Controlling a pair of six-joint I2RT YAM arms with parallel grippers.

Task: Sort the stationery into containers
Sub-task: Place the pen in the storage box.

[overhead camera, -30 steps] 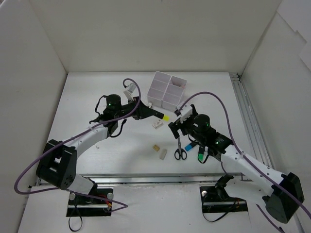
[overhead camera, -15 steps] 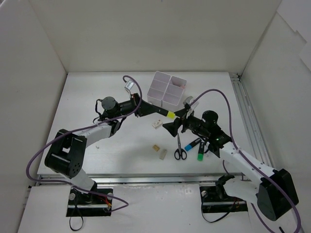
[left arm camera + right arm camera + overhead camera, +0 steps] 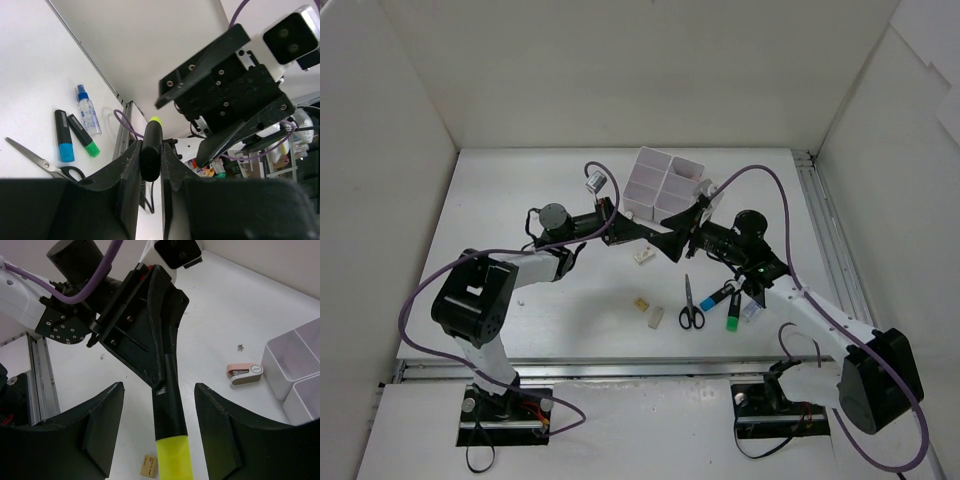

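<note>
Near the containers point(image 3: 642, 190), the left gripper point(image 3: 150, 150) pinches the yellow highlighter point(image 3: 169, 430) while the right gripper point(image 3: 159, 395) straddles its cap, fingers apart; releasing too early would drop it.

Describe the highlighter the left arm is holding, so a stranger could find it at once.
Start at the block of white bins at the table's far middle. Just in front of it, the left end effector pinches a black-bodied highlighter in the air. Its yellow end sets it apart from the blue highlighter and green highlighter lying on the table.
</note>
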